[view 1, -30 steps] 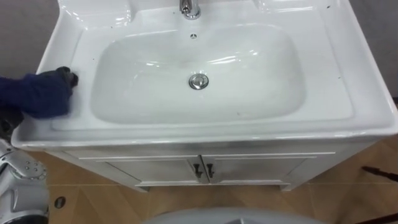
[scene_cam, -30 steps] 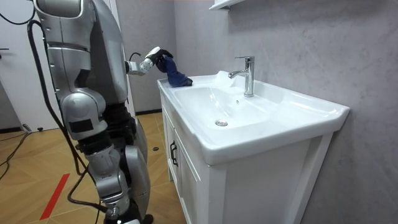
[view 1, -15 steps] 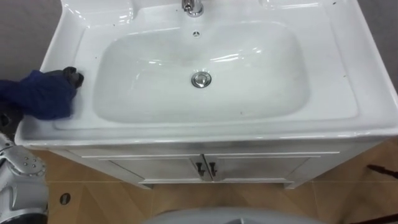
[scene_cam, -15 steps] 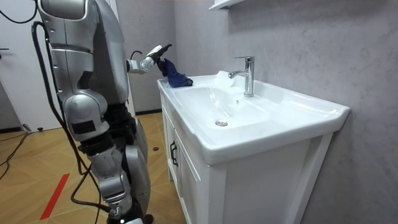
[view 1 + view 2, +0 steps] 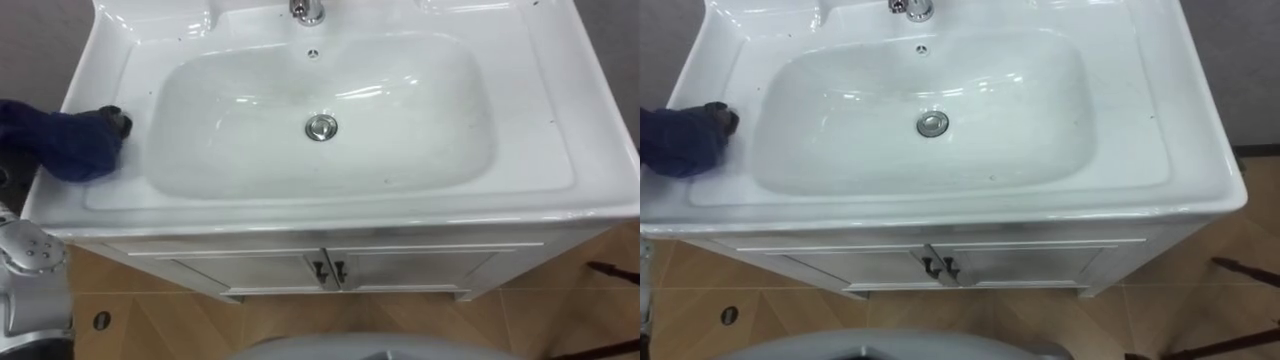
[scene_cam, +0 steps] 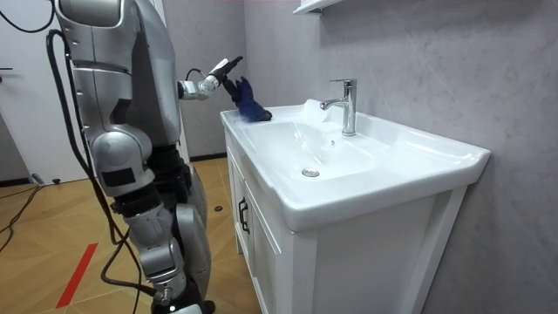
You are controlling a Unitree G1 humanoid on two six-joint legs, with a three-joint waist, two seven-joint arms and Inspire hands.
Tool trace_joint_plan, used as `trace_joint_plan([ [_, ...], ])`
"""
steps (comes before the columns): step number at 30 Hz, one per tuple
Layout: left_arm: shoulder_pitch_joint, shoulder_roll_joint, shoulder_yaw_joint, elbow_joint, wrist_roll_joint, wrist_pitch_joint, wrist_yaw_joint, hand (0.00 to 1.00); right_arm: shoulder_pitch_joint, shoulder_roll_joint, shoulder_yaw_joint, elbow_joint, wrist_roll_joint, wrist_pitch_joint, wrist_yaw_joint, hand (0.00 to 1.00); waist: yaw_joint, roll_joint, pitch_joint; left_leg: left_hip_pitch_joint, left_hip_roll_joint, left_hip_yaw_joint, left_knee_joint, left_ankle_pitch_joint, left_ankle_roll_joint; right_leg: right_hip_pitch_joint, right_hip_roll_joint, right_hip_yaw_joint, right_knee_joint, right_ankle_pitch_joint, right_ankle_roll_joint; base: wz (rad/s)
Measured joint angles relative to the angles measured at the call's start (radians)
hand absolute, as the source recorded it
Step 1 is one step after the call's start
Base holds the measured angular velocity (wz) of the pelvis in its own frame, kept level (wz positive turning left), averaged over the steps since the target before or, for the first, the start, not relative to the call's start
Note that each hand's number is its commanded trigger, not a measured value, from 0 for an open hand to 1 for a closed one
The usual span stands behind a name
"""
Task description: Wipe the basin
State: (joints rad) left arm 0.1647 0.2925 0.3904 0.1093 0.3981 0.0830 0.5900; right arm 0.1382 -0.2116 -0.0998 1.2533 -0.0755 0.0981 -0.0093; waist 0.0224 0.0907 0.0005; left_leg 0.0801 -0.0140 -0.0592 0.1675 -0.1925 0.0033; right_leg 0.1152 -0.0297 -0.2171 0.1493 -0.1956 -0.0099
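The white basin (image 5: 560, 120) lies below me, with its drain (image 5: 320, 127) in the middle of the bowl and the tap (image 5: 307, 10) at the back edge. A dark blue cloth (image 5: 65, 145) sits bunched on the basin's left rim, partly over the outer edge. A dark end of it pokes out at its right side. In the room view my left hand (image 6: 211, 85) is held just above and behind the cloth (image 6: 253, 109), open with its fingers straight. A fold of the cloth still stands up against them.
A white cabinet with two doors and dark handles (image 5: 325, 270) stands under the basin. Small dark specks dot the rim and bowl. A grey wall runs behind the tap (image 6: 347, 105). I stand on a wooden floor at the basin's front.
My left hand's fingers have gone from curled round the cloth to straight. The cloth has stayed on the left rim, hardly shifting.
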Motion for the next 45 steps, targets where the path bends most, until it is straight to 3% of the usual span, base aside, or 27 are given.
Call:
trace_joint_plan([
  [3,0.000,-0.018,-0.005,-0.053,-0.115,0.003,-0.040,0.00,0.000,0.001,0.000,-0.003,0.006,0.000,0.009,0.00,-0.001,-0.007,0.0027,-0.001,0.000,-0.001,0.000,0.000,0.000,-0.003,0.000,-0.003,0.000,0.000,0.000,0.02],
  [9,-0.009,-0.018,-0.043,-0.119,-0.314,-0.006,-0.102,0.00,-0.006,0.001,0.001,-0.002,0.006,-0.012,0.026,0.00,-0.024,-0.017,0.0059,-0.003,0.000,0.000,0.002,0.000,0.000,-0.001,-0.001,-0.003,0.003,-0.001,0.000,0.01],
  [13,-0.009,-0.018,-0.051,-0.117,-0.378,-0.006,-0.163,0.00,-0.001,0.001,-0.001,-0.003,0.003,-0.011,0.035,0.00,-0.046,-0.027,0.0116,0.000,0.001,0.001,0.000,0.000,0.000,0.003,0.000,0.002,0.002,-0.001,0.000,-0.02],
  [25,-0.016,-0.019,-0.054,-0.115,-0.475,-0.005,-0.229,0.00,0.026,0.003,-0.001,-0.007,0.025,-0.008,0.034,0.00,-0.042,-0.028,0.0073,0.003,0.001,0.017,0.000,0.000,0.000,-0.003,0.001,0.021,0.008,-0.001,0.001,-0.05],
  [32,-0.031,-0.019,-0.036,-0.115,-0.495,-0.005,-0.171,0.00,0.020,0.004,-0.002,-0.010,0.040,-0.012,0.031,0.00,-0.027,-0.029,0.0045,0.001,0.003,0.028,0.000,0.000,0.000,-0.016,0.001,0.030,0.019,-0.001,0.000,-0.03],
  [37,-0.049,-0.019,0.021,-0.144,-0.494,-0.017,-0.071,0.00,0.022,0.010,-0.006,-0.013,0.026,-0.015,0.018,0.00,-0.016,-0.038,-0.0028,0.002,0.002,0.025,0.001,0.000,0.000,-0.012,0.001,0.029,0.018,-0.001,0.000,0.00],
  [40,-0.052,-0.019,0.086,-0.199,-0.494,-0.057,0.000,0.00,0.021,0.013,-0.022,-0.015,0.027,-0.022,0.011,0.00,-0.010,-0.040,-0.0033,0.002,0.002,0.025,0.000,0.000,0.000,-0.010,0.000,0.029,0.019,-0.001,0.001,0.00],
  [42,-0.057,-0.019,0.128,-0.230,-0.495,-0.108,0.062,0.00,0.022,0.016,-0.021,-0.013,0.035,-0.035,0.005,0.00,0.006,-0.040,-0.0029,0.006,0.002,0.026,0.001,0.000,0.000,-0.012,0.000,0.029,0.018,-0.002,0.001,0.00],
  [45,-0.058,-0.019,0.163,-0.239,-0.495,-0.153,0.126,0.00,0.020,0.024,-0.020,-0.012,0.037,-0.049,-0.002,0.00,0.017,-0.042,-0.0011,0.014,0.001,0.024,0.000,0.000,0.000,-0.009,-0.001,0.026,0.017,-0.004,0.002,0.02],
])
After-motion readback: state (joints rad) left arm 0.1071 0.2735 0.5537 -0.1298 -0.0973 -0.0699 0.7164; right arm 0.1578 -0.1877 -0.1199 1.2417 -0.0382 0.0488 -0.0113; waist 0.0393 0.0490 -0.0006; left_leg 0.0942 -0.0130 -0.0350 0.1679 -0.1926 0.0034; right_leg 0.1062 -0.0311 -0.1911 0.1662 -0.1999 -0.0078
